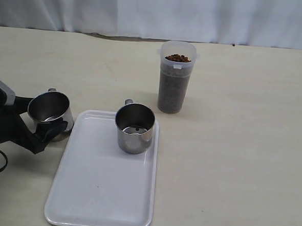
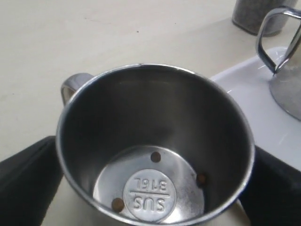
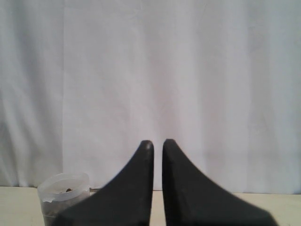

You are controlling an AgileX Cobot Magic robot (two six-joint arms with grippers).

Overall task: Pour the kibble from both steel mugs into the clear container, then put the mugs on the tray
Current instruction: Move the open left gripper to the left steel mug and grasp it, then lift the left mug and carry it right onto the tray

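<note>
A shiny round steel mug (image 2: pixel 155 108) stands between the left end effector's (image 2: pixel 153 183) black fingers (image 2: pixel 23 188); whether they grip it, I cannot tell. The right end effector (image 3: pixel 155 143) is pressed together.

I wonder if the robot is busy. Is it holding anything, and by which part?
The left fingers flank the steel mug's sides; whether they grip it cannot be told. The right fingers hold nothing.

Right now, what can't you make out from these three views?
- Whether the left gripper clamps the left mug: left wrist view, the mug fills the gap between the fingers.
- The left mug's base: exterior view, the gripper covers it; on the tray or beside it, unclear.
- The right gripper: shut, but outside the exterior view.
- Specks in the second mug: too small to identify, exterior view.
</note>
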